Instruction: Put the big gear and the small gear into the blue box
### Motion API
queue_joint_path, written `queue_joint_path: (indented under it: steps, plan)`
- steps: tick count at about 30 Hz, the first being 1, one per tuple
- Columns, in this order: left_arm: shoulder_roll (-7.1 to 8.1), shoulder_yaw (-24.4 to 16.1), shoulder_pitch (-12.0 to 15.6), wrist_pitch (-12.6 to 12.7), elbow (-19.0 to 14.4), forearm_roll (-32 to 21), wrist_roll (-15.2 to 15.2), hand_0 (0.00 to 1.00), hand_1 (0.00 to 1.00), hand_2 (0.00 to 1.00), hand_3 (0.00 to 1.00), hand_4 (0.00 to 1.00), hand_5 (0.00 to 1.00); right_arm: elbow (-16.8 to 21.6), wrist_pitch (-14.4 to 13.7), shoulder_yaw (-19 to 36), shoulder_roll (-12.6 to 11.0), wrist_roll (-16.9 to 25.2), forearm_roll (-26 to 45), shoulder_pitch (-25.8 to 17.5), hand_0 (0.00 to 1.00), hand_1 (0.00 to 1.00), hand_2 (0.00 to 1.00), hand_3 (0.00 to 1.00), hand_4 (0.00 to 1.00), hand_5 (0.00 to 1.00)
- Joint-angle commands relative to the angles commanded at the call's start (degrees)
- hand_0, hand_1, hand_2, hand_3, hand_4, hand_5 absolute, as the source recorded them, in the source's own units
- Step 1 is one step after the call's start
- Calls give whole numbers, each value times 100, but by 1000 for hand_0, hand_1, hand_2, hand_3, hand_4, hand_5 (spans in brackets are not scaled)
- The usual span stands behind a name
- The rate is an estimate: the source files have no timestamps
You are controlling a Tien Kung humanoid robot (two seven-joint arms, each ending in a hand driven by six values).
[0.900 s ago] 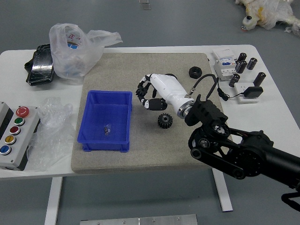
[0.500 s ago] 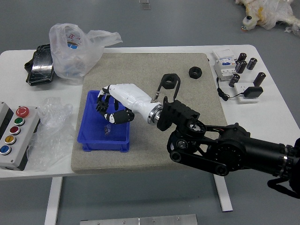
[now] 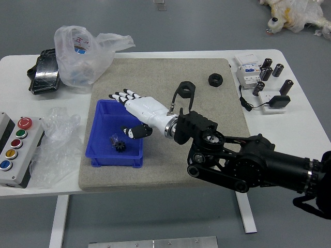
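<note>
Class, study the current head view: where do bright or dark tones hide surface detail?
Head view: the white tabletop looks nearly washed out; the black toothed gear inside the blue plastic box reads almost as a silhouette; the crumpled clear plastic sheet shows mostly as pale highlights.

A smooth grey floor (image 3: 207, 26) surrounds the white, round-cornered table (image 3: 15, 77), whose straight white legs (image 3: 59, 222) show below its near edge. Beyond the table's far right corner lies a crumpled, translucent plastic bundle (image 3: 297, 14). Soft, even light falls over the table.
</note>
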Motion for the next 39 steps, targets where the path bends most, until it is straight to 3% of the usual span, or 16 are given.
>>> queue_joint_path:
  steps: [5,6,11,12,17,18,23,24,29,30,35,36,39]
  plan:
    - [-16,12,11,6,3,-26,-11,689,614,593,672,650,461,237,16,633,-438,-216,-150,-389,755,998,998,998,597,141]
    - [-18,14,15,8,3,-33,-13,689,614,593,671,649,460,294,62,756,-543,-303,-187,-490,578,886,951,998,772,213]
    - [-11,3,38,18,5,-55,-11,689,614,593,671,649,460,523,307,1296,-1043,-826,-363,-1015,578,886,951,998,772,213]
    - [-10,-7,38,18,4,-47,-6,689,614,593,671,648,459,536,349,1331,-1081,-917,-398,-1087,492,852,957,998,826,260]
    - [-5,-18,18,21,10,-44,-22,689,614,593,671,648,459,489,557,1243,-1036,-1190,-441,-1333,492,852,957,998,826,260]
    - [-6,-16,14,20,11,-46,-26,688,614,592,671,648,459,482,583,1225,-1023,-1210,-427,-1357,476,845,964,998,873,318]
    - [-5,-38,16,9,13,-24,-23,688,614,592,671,648,459,434,657,1169,-996,-1252,-398,-1377,476,845,964,998,873,318]
    - [-4,-40,17,7,14,-23,-23,689,614,592,670,648,459,415,671,1158,-992,-1255,-391,-1371,472,841,965,998,953,417]
    - [0,-47,12,5,17,-20,-27,689,614,592,670,648,459,245,745,999,-948,-1278,-297,-1352,472,841,965,998,953,417]
    - [0,-43,12,4,18,-23,-30,689,614,591,670,646,458,220,743,974,-940,-1281,-285,-1351,445,762,808,905,739,180]
    - [-5,-46,7,0,17,-19,-29,689,614,591,670,646,458,130,597,819,-906,-1265,-272,-1330,445,762,808,905,739,180]
    - [-4,-46,4,2,17,-19,-30,689,614,591,670,645,458,120,541,780,-899,-1238,-282,-1321,347,579,496,577,452,2]
    - [-3,-42,-3,5,18,-23,-34,689,614,591,670,645,458,68,425,681,-873,-1172,-307,-1303,347,579,496,577,452,2]
